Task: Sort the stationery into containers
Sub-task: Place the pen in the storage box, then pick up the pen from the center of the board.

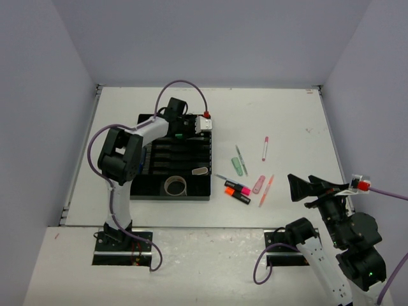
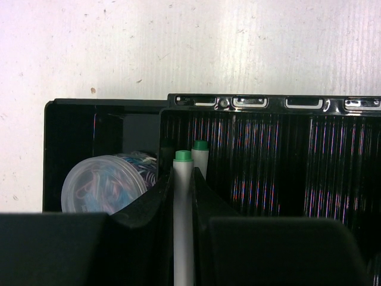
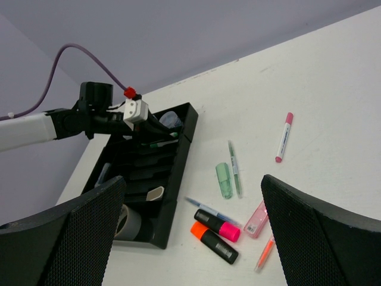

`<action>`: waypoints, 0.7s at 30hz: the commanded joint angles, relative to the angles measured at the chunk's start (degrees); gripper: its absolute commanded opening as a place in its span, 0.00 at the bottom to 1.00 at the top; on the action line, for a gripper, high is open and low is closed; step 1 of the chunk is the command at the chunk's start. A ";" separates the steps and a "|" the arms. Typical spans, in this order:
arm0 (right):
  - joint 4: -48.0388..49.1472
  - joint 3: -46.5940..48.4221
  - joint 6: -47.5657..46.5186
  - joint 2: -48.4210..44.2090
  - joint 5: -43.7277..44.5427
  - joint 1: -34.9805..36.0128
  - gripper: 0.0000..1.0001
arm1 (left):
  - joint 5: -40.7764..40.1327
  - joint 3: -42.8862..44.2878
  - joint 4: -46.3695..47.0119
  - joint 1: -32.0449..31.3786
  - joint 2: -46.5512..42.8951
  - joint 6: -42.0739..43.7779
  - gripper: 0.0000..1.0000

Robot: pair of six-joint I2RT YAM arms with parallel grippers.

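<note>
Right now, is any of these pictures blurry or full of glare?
Top view: even light, faint shadows on the table, sharp. Left wrist view: the black tray glints in coloured streaks; the left fingers, close up, are soft black shapes. Right wrist view: the right fingers loom dark; horizon tilted.

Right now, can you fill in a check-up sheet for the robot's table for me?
Surface: white table, a few small specks.
Job's things: black tray holds a tape roll and a clear tub of clips; highlighters and pens lie loose to its right.
Clutter: nothing seen.
Claws: left claw shut on a green-capped pen over the tray; right claw open and empty.
Cables: purple cable loops on each arm, clear of the items.
Surroundings: plain pale walls.
</note>
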 commanded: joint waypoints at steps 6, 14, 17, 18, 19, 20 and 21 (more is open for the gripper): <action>1.82 -0.23 -1.01 -2.05 -0.41 0.21 0.99 | -0.02 3.41 -0.91 0.66 -1.18 -1.54 0.15; 1.82 -0.24 -1.10 -2.31 -0.53 0.16 0.99 | 0.09 4.30 -2.63 0.66 -2.42 -0.82 1.00; 1.97 -0.24 -1.10 -2.46 -0.53 0.16 0.99 | -0.14 4.15 -2.24 0.66 -3.66 -1.21 1.00; 1.95 -0.27 -1.10 -2.45 -0.53 0.16 0.99 | -0.29 4.14 -2.27 0.62 -4.06 -1.16 1.00; 1.91 -0.31 -1.10 -2.40 -0.53 0.16 0.99 | -0.42 4.11 -2.34 0.57 -4.44 -1.10 1.00; 1.91 -0.30 -1.10 -2.40 -0.53 0.16 0.99 | -0.44 3.99 -2.35 0.59 -4.74 -1.09 1.00; 1.91 -0.23 -1.10 -2.40 -0.53 0.16 0.99 | -0.51 3.80 -2.15 0.66 -5.14 -1.29 1.00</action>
